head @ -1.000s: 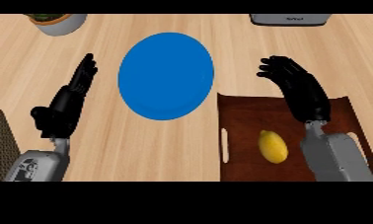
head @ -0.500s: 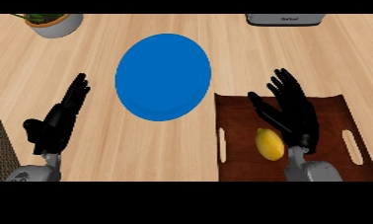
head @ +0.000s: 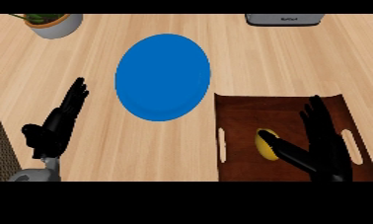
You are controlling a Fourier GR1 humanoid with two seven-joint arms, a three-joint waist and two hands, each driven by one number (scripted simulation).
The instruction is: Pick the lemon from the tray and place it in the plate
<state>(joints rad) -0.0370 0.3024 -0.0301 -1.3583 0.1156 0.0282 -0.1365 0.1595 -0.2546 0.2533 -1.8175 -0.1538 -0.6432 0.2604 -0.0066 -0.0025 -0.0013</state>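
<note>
1. Reaching over the brown tray [head: 241, 114], my right hand [head: 320, 144] hangs above the lemon [head: 267, 145], which lies in the tray and is not in the blue plate [head: 163, 76] yet
2. My right fingers [head: 315, 119] are straight and spread, pointing away from me, and my thumb [head: 285, 150] sticks out to the left across the top of the lemon, so they pinch nothing
3. I see only part of the lemon, because my thumb covers some of it
4. The lemon sits just left of my right palm, right under my thumb; I think I must go down and curl my fingers round it
5. It looks a bit taller than wide, so its long way seems to run away from me, but I cannot be sure with my thumb over it
6. My right hand is much nearer the lemon; my left hand [head: 56, 128] rests open at the left side, fingers up, well apart from the tray
7. The plate lies up and to the left of the tray, near its corner, so I think the lemon must go that way
8. Counting: one lemon, one tray, one plate, two hands, one plant pot [head: 54, 24] at the far left and one grey box [head: 284, 19] at the far right
</note>
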